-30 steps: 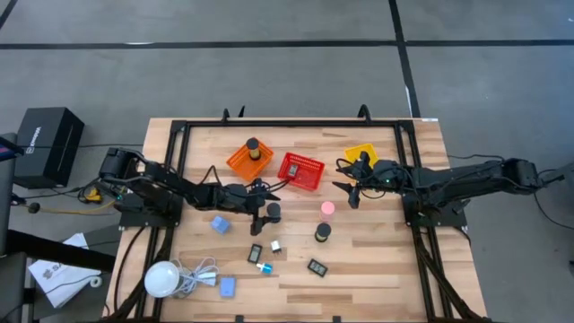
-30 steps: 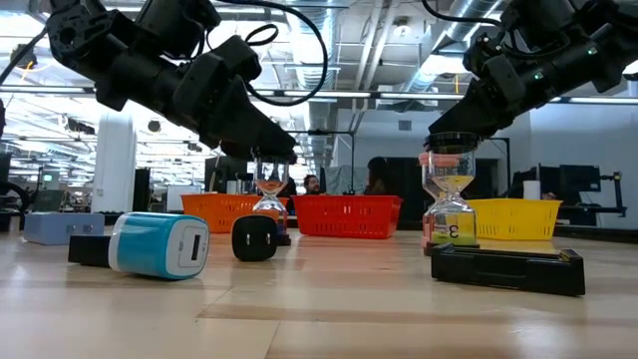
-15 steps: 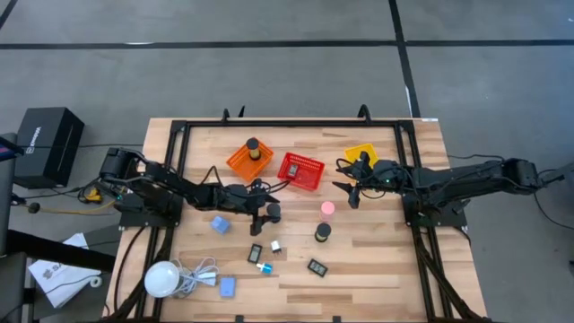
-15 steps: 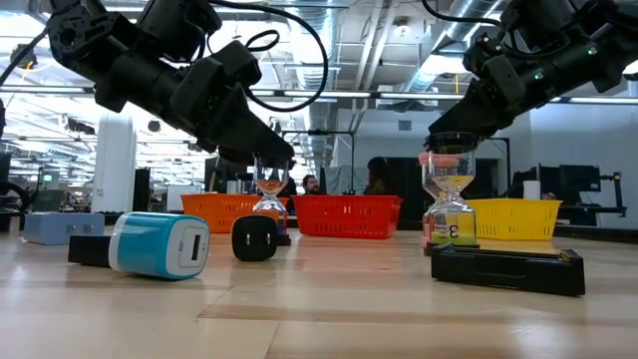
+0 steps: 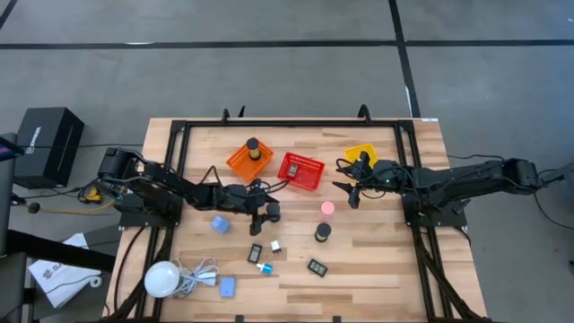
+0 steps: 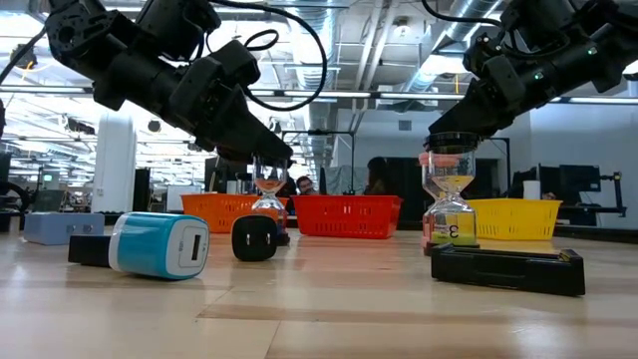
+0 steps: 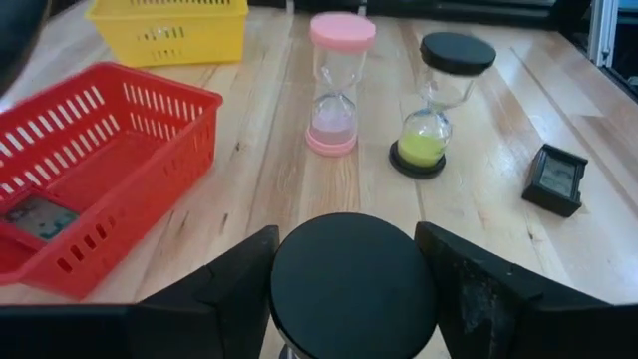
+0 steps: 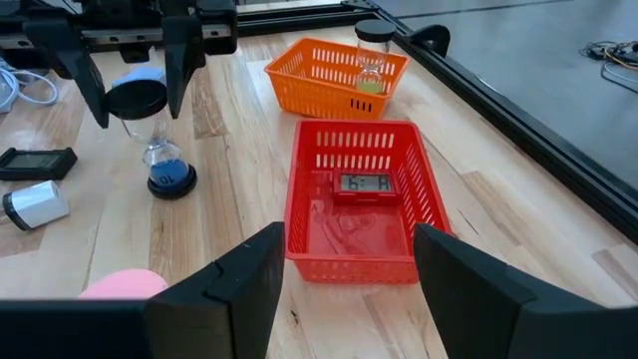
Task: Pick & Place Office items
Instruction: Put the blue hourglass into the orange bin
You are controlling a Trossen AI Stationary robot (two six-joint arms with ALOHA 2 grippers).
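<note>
At desk centre, left gripper [image 5: 269,212] straddles the black-capped hourglass [image 8: 150,130], blue sand, at 7 o'clock of the red basket [image 5: 300,170]; fingers [image 7: 234,289] flank the cap, touching it on both sides. Judgement: light, rigid, glass waist fragile, top-heavy; clamp the cap rim, not the glass. Right gripper [image 5: 345,193], fingers apart and empty, hangs at 1 o'clock of the pink hourglass [image 5: 328,208].

On the wooden table [image 6: 329,319] a light-blue charger [image 6: 159,245] lies near left, a black adapter [image 6: 255,239] just right of it. A flat black device [image 6: 505,269] lies near right. Orange [image 6: 224,212], red [image 6: 348,215] and yellow [image 6: 514,218] baskets stand far.
</note>
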